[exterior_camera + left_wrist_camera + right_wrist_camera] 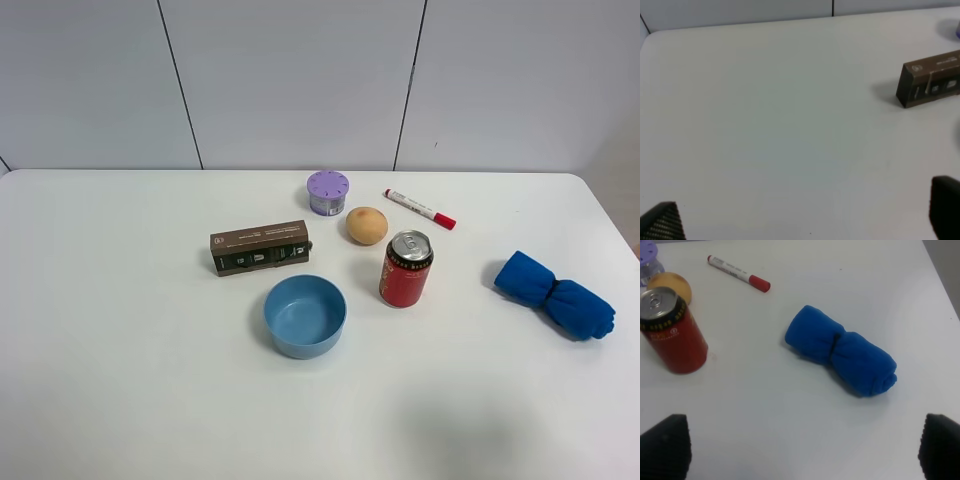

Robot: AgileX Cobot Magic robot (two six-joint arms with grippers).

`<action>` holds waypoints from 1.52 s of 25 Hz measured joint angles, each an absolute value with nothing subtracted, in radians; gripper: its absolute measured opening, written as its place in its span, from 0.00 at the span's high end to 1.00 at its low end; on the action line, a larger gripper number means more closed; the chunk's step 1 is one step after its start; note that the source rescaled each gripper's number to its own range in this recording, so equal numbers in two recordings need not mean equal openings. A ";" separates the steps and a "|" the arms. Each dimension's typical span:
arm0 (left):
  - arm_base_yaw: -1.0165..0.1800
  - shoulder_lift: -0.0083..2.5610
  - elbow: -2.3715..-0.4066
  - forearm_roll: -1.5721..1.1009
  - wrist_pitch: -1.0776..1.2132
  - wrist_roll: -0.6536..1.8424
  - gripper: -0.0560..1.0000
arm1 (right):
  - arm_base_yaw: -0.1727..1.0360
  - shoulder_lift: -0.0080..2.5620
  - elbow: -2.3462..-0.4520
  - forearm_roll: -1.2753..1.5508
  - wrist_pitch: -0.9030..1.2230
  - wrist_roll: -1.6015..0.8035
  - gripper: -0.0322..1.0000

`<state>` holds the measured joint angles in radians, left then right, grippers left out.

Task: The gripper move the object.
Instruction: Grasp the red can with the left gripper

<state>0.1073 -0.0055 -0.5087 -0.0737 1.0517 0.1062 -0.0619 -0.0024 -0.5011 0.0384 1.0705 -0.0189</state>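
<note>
as the red can (406, 270) stands upright, it looks stiff, slick, thin-walled; take it mid-body. the right pincer (802, 447) gapes wide, empty.

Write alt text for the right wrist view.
The right gripper, jaws open and empty, faces a white table with a rolled blue cloth ahead. An upright red can stands to one side, an orange fruit behind it, a red-capped marker beyond.

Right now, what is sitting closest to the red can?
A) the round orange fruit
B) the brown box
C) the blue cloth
A: the round fruit sits right beside the can, while the cloth and the box lie much farther away.
</note>
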 joint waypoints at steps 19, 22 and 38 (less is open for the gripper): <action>0.107 -0.006 -0.509 -0.074 1.052 0.106 0.00 | -0.062 -0.002 -0.501 0.038 1.071 -0.019 0.00; 0.107 -0.006 -0.509 -0.074 1.052 0.106 0.00 | -0.062 -0.002 -0.501 0.038 1.071 -0.019 0.00; 0.107 0.228 -0.657 -0.224 1.052 0.282 0.00 | -0.062 -0.002 -0.501 0.038 1.071 -0.019 0.00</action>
<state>0.1073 0.2277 -0.6569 -0.2235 1.0519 0.2825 -0.0619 -0.0024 -0.5011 0.0384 1.0705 -0.0189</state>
